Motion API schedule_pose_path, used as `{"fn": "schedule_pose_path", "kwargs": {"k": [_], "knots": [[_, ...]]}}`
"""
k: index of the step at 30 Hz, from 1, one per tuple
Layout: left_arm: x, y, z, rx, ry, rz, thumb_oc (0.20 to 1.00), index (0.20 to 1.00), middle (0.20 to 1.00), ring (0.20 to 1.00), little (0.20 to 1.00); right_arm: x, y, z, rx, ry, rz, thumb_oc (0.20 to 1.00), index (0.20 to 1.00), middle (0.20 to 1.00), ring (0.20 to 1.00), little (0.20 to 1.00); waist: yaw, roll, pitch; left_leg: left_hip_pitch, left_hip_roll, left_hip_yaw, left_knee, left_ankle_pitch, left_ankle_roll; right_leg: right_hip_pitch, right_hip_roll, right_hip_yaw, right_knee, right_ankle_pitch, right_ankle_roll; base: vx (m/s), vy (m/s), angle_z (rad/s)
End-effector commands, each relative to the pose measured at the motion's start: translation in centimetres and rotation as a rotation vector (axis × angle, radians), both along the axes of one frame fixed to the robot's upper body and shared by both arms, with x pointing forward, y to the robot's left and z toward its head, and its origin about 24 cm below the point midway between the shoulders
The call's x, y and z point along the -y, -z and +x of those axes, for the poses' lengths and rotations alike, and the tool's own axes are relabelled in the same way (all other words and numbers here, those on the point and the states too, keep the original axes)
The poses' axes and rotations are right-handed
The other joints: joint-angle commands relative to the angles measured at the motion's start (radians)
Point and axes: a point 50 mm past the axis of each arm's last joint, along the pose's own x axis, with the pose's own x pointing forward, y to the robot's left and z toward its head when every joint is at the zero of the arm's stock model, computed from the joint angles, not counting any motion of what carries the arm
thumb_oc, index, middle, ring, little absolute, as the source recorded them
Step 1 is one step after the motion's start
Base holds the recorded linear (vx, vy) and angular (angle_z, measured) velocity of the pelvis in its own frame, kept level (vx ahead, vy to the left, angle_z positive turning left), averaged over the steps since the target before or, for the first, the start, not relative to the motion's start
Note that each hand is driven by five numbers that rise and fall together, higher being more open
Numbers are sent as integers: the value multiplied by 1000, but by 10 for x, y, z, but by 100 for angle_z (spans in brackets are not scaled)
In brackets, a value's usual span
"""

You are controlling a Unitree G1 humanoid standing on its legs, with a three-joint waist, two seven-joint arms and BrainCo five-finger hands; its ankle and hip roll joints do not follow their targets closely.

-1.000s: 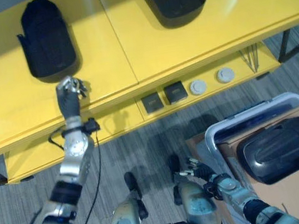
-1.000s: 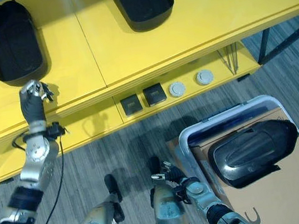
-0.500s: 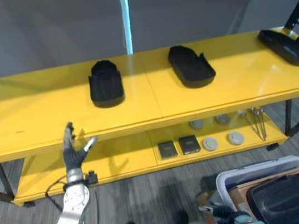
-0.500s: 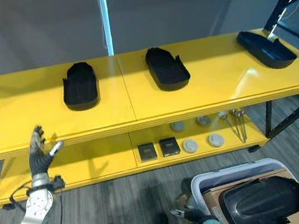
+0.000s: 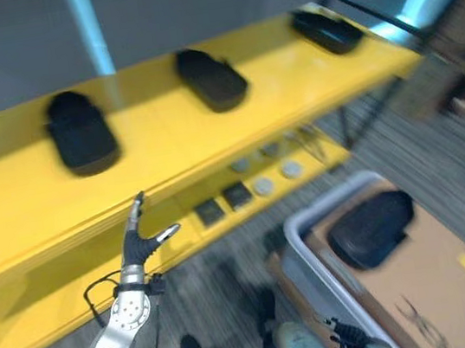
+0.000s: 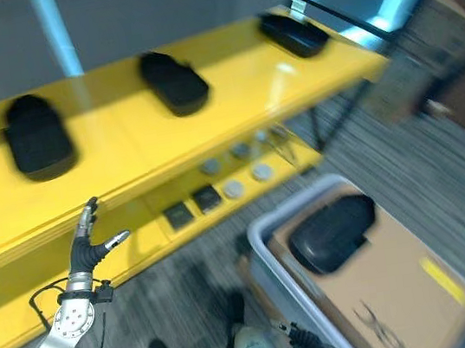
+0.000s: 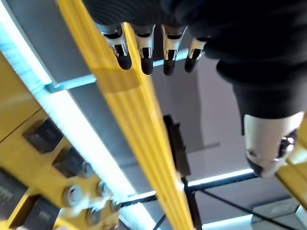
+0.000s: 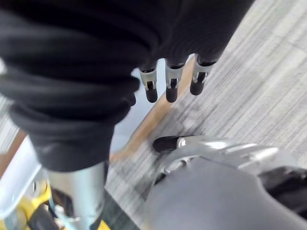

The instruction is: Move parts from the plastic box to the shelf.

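From the left eye view, 3 black parts (image 5: 80,141) lie on the yellow shelf (image 5: 167,149); another part (image 5: 370,228) rests in the plastic box (image 5: 315,258). Left hand (image 5: 140,240) is raised before the shelf edge, fingers (image 7: 144,52) straight, empty. Right wrist view: right hand (image 8: 172,81) fingers relaxed over floor.

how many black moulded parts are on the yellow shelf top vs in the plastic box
black moulded parts on the yellow shelf top: 3
black moulded part in the grey plastic box: 1
total: 4
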Motion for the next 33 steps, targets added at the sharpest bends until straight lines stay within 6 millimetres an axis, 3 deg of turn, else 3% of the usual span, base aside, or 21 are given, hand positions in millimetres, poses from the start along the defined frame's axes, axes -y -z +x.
{"fn": "schedule_pose_path", "kwargs": {"k": [1,3,4,6,7,8,9,11,12,14,15,16,17,18,22,24,25,27,28,31,33], "knots": [[-37,-9,13,119,-385,0,1000,1000,1000,1000,1000,24,-4,-6,2,-9,-100,1000,1000,1000,1000,1000,14,6,44,30,1,-42,10,-112,-37,162,-72,-16,69,-45,-13,-526,-26,-337],[-57,6,10,70,-588,-21,1000,1000,1000,1000,1000,29,-4,-10,-12,3,-111,1000,1000,1000,1000,1000,24,5,57,-38,48,29,89,-121,-23,191,-79,-59,140,-125,-62,-383,-181,-284],[-63,13,7,37,-640,-15,1000,1000,1000,1000,1000,28,-3,-13,-23,-14,-112,1000,1000,1000,1000,1000,28,3,55,-52,62,53,106,-113,-32,229,-61,-74,99,-159,-73,-182,-339,-225],[-66,30,2,-65,-696,77,1000,1000,1000,1000,1000,28,1,-26,-83,-64,-100,1000,1000,1000,1000,1000,17,-1,42,-71,78,66,147,-99,-70,285,-23,-75,-28,-148,-85,-65,-417,-174],[-70,37,-2,-112,-736,78,1000,1000,1000,1000,1000,27,1,-28,-87,-111,-106,1000,1000,1000,1000,1000,3,2,45,-66,90,74,167,-96,-77,282,-20,-71,-43,-142,-90,-69,-337,-97],[-75,52,-12,-214,-754,-1,1000,1000,1000,1000,1000,24,1,-28,-80,-153,-108,1000,1000,1000,1000,1000,-14,1,52,-70,101,71,235,-135,-63,276,-24,-62,-44,-152,-109,-104,-219,-57],[-75,63,-19,-293,-718,10,1000,1000,1000,1000,1000,25,-1,-24,-69,-150,-117,1000,1000,1000,1000,1000,-17,-4,60,-78,105,23,313,-168,-62,268,-31,-39,-37,-159,-126,-58,-152,-39],[-72,79,-30,-400,-674,-8,1000,1000,1000,1000,1000,33,-3,-19,-50,-100,-126,1000,1000,1000,1000,1000,11,7,66,-128,91,-155,369,-144,-102,254,-23,34,-37,-164,-139,0,80,-93],[-65,100,-53,-522,-628,-80,1000,1000,1000,1000,1000,37,-8,-6,7,-105,-122,1000,1000,1000,1000,1000,57,27,51,-116,-2,-355,225,-132,-95,228,-12,136,-69,-138,-132,17,261,-198],[-50,125,-77,-706,-547,-208,1000,1000,1000,1000,1000,35,-16,14,120,-163,-154,1000,1000,1000,1000,1000,81,53,24,-90,-34,-467,85,-81,-109,211,7,197,-102,-125,-121,0,430,-187],[-35,147,-100,-922,-440,-192,1000,1000,1000,1000,1000,25,-50,57,459,-143,-194,1000,1000,1000,1000,1000,48,55,12,-67,-36,-448,38,-69,-107,209,5,201,-113,-118,-109,-4,458,-57],[-35,149,-103,-947,-445,-202,1000,1000,1000,1000,1000,23,-56,63,501,-160,-205,1000,1000,1000,1000,1000,42,54,12,-63,-38,-442,32,-70,-106,209,3,200,-116,-114,-105,-7,453,-22],[-41,155,-114,-1030,-450,-236,1000,1000,1000,1000,1000,9,-83,83,660,-250,-267,1000,1000,1000,1000,1000,17,47,14,-50,-48,-420,9,-71,-96,204,-4,203,-128,-96,-86,-11,183,-16],[-43,155,-116,-1041,-448,-236,1000,1000,1000,1000,1000,6,-89,86,700,-282,-311,1000,1000,1000,1000,1000,12,45,15,-49,-49,-416,5,-70,-94,202,-5,203,-130,-92,-82,-29,224,-22],[-63,157,-128,-1133,-477,-246,1000,1000,1000,1000,1000,-6,-157,113,1034,-366,-442,1000,1000,1000,1000,1000,-20,30,29,-66,-71,-392,-3,-79,-79,169,5,201,-164,-47,-56,-31,113,-21],[-66,156,-129,-1143,-475,-245,1000,1000,1000,1000,1000,-9,-176,119,1114,-374,-469,1000,1000,1000,1000,1000,-24,26,33,-71,-77,-386,-3,-81,-75,158,8,205,-173,-36,-52,-32,87,-18],[-70,156,-130,-1155,-467,-255,1000,1000,1000,1000,1000,-14,-202,128,1201,-380,-485,1000,1000,1000,1000,1000,-28,23,41,-79,-83,-380,-3,-83,-68,142,9,218,-181,-23,-46,-28,92,-27],[-70,156,-130,-1161,-456,-277,1000,1000,1000,1000,1000,-16,-214,132,1243,-387,-491,1000,1000,1000,1000,1000,-28,22,44,-83,-85,-376,-3,-84,-65,133,8,225,-184,-17,-44,-4,87,-25],[-69,156,-127,-1160,-420,-300,1000,1000,1000,1000,1000,-15,-234,140,1310,-397,-526,1000,1000,1000,1000,1000,-21,24,49,-94,-90,-377,-3,-87,-60,120,3,231,-188,-13,-40,17,83,-19],[-66,156,-123,-1169,-384,-308,1000,1000,1000,1000,1000,-12,-246,153,1326,-396,-573,1000,1000,1000,1000,1000,-7,27,54,-105,-95,-379,-3,-86,-57,112,-4,230,-193,-10,-38,21,68,-3],[-60,156,-116,-1168,-323,-292,1000,1000,1000,1000,1000,-10,-259,174,1328,-388,-631,1000,1000,1000,1000,1000,19,29,62,-121,-98,-386,-3,-85,-56,102,-10,224,-198,-7,-39,4,27,14]]}}
